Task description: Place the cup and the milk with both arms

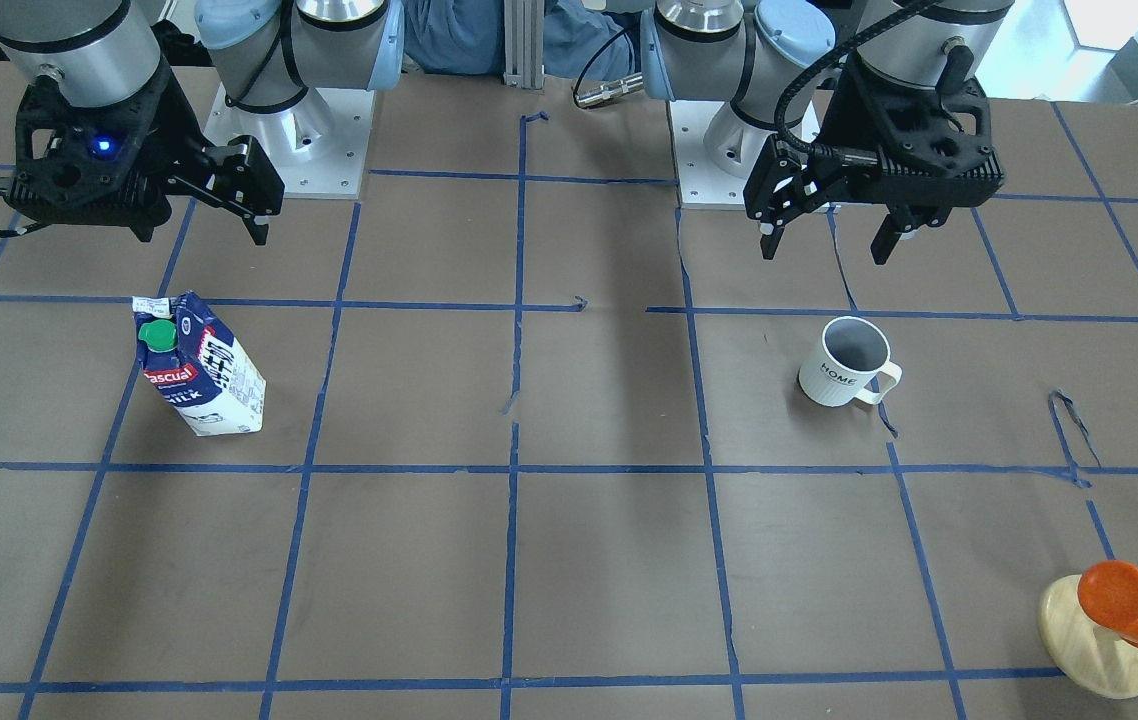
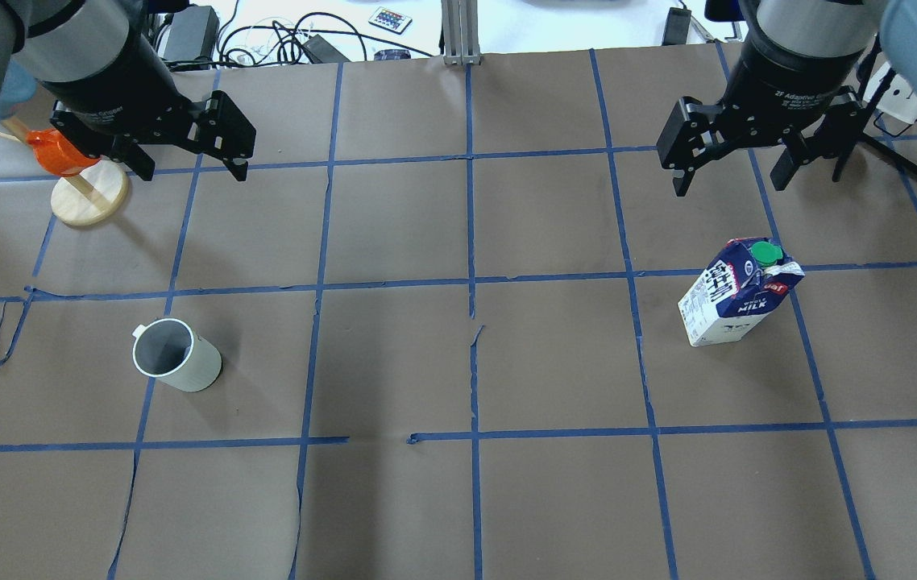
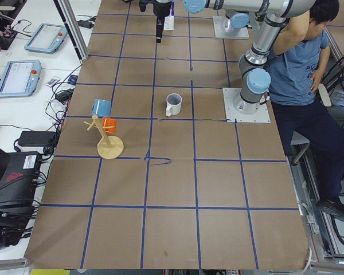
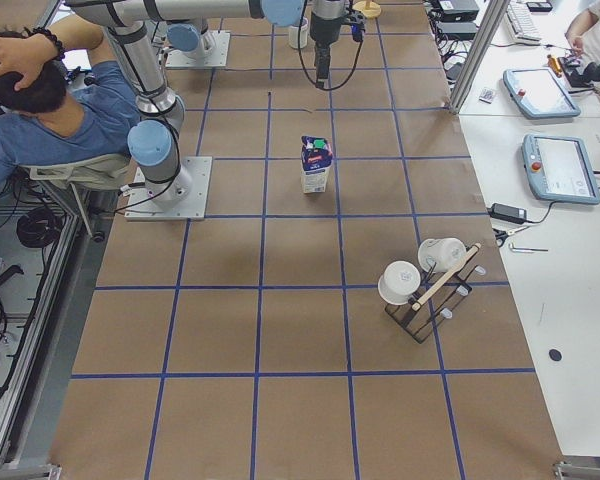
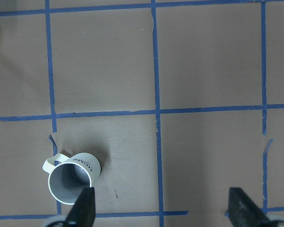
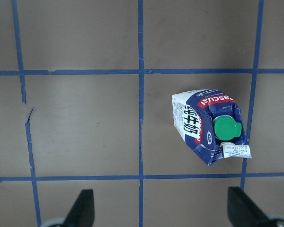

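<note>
The white cup (image 1: 844,365) stands upright on the brown table, also seen in the overhead view (image 2: 176,356) and the left wrist view (image 5: 73,177). My left gripper (image 1: 829,248) is open and empty, high above the table, a little farther from my base than the cup. The blue and white milk carton (image 1: 199,365) stands upright with its green cap up (image 2: 736,298) (image 6: 208,127). My right gripper (image 1: 201,235) is open and empty above the table, about as far from my base as the carton.
An orange cup (image 1: 1134,600) hangs on a small wooden stand with a pale disc base (image 2: 88,201) at my far left. A rack with white cups (image 4: 420,290) stands at my right table end. A person (image 3: 298,57) sits behind the arm bases.
</note>
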Tool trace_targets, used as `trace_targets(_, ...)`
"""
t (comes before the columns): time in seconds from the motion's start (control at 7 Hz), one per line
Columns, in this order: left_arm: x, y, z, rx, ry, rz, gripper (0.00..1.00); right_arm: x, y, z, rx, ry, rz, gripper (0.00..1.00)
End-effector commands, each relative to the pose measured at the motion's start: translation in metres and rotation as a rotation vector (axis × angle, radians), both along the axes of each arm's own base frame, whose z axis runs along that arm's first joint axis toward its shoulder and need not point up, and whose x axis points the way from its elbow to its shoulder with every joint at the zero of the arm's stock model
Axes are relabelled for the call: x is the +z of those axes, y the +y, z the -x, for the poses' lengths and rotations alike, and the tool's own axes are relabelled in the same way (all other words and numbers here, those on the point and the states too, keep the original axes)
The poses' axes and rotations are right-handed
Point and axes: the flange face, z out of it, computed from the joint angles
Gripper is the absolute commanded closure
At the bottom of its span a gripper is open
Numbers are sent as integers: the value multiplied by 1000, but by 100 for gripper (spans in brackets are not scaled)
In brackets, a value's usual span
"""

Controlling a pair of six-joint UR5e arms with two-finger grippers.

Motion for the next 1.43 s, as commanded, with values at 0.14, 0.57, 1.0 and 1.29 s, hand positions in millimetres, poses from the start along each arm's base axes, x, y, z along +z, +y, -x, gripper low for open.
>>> trace_targets(0.14,-2,-1,0,0,-5,-5,0,1,-1,2,-3,0,8,0)
trace_targets(0.57,-3,0,0,2,-3,-6,0,0,-1,2,1,0,9,0)
trace_targets(1.0,-4,0,0,2,-4,-8,0,1,-2,2,2,9,11,0)
trace_targets(1.29,-4,0,-1,2,-6,-8,0,0,-1,3,2,16,9,0)
